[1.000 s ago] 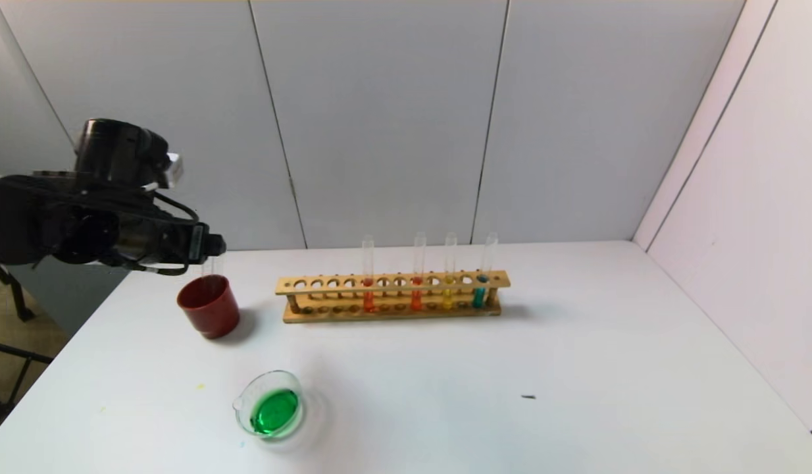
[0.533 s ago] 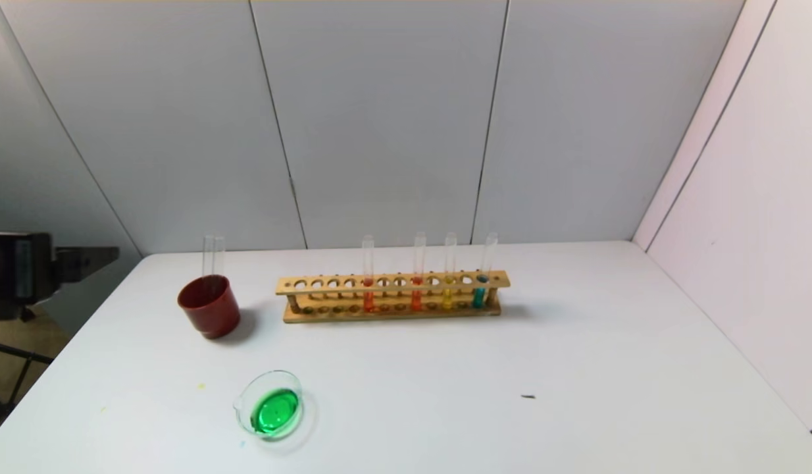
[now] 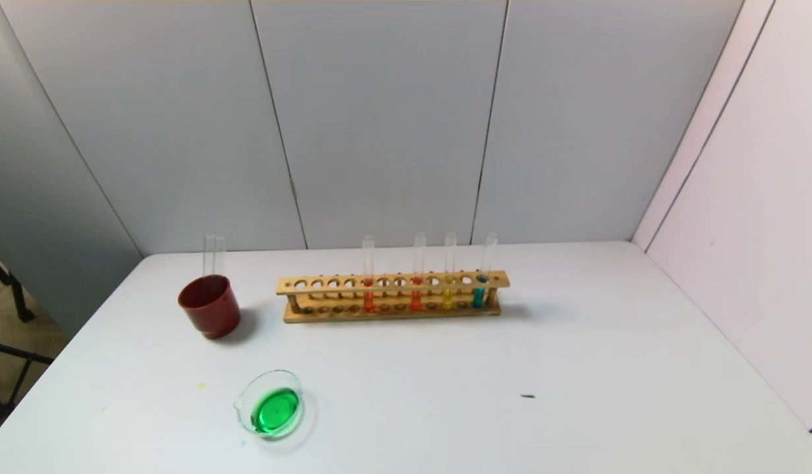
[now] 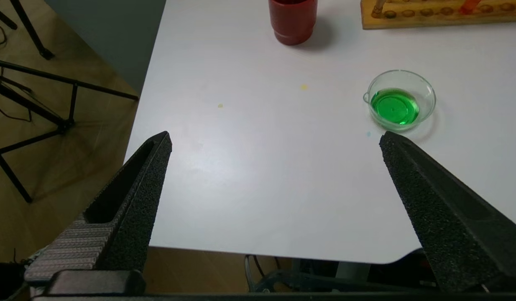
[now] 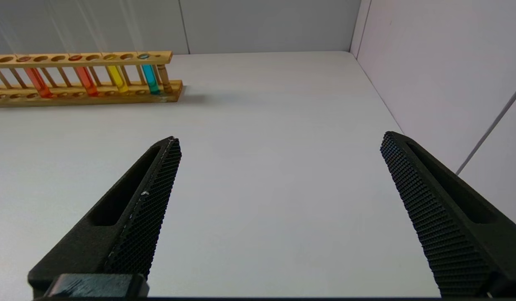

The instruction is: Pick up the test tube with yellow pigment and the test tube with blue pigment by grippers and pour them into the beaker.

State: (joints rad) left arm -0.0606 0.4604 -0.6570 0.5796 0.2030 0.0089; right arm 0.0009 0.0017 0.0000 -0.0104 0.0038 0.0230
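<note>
The beaker [image 3: 272,409] sits at the table's front left and holds green liquid; it also shows in the left wrist view [image 4: 400,100]. A test tube with yellow pigment [image 3: 449,283] and a test tube with blue pigment [image 3: 482,283] stand upright at the right end of the wooden rack [image 3: 393,315]; both also show in the right wrist view, yellow [image 5: 117,78] and blue [image 5: 150,78]. Neither gripper shows in the head view. My left gripper [image 4: 274,140] is open and empty above the table's near left corner. My right gripper [image 5: 281,140] is open and empty over bare table, right of the rack.
A dark red cup [image 3: 209,306] stands left of the rack with two empty clear tubes [image 3: 213,255] in it. Two orange-red tubes [image 3: 368,296] stand in the rack. The table's left edge drops to the floor with tripod legs [image 4: 40,104]. A wall bounds the right side.
My left arm has drawn back from above the red cup to the left and left the head view. The two empty tubes stay in the cup.
</note>
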